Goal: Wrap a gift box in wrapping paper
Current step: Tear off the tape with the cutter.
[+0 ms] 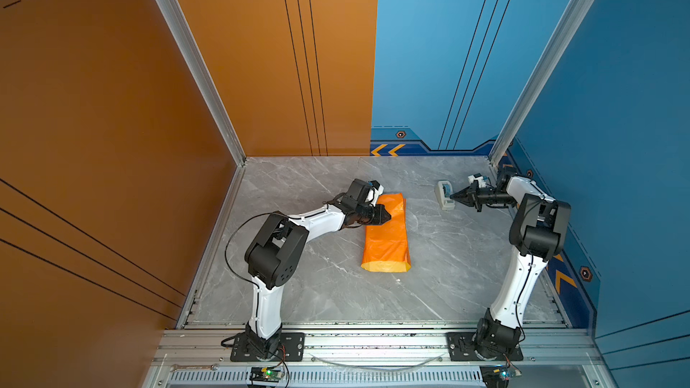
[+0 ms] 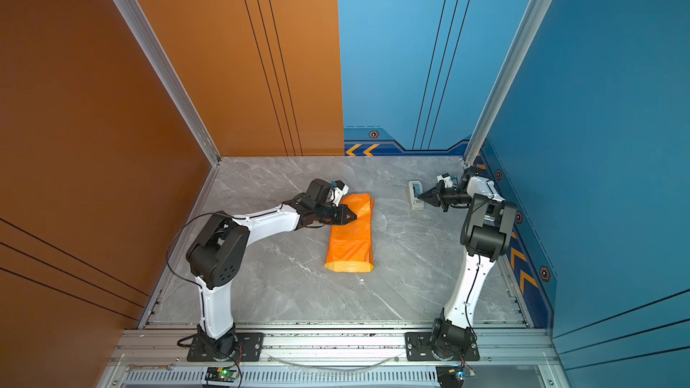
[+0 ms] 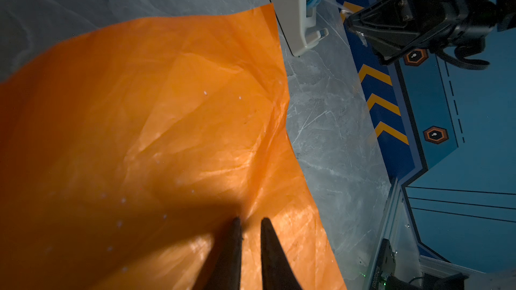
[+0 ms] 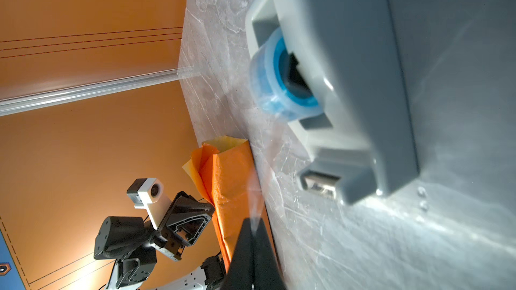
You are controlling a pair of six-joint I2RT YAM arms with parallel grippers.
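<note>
Closest to the left wrist camera you have your left gripper (image 3: 248, 220). Its two dark pointed fingers (image 3: 231, 255) stand only a little apart, and their tips rest against the wrapping paper (image 3: 139, 121), a large creased sheet with a glossy orange face. The orange shows through the narrow gap between them.

In both top views this sheet lies in the middle of the grey marble-pattern table (image 1: 448, 274), folded into a long closed bundle. The left gripper touches the far part of the bundle from the left side. At the near end the pale yellow inner face (image 1: 384, 267) shows as a thin band. The small dark gift box is hidden, and you cannot see it in any view.

Your right gripper (image 1: 452, 195) is well apart from the paper, at the far right. Its tips are just beside the small white plastic tape dispenser (image 1: 444, 195), which stands on the table. Its jaws are closed together. In the right wrist view a thin clear strip of tape (image 4: 252, 205) runs from the blue roll (image 4: 279, 87) in the dispenser to the closed tips, so they pinch this strip.
</note>
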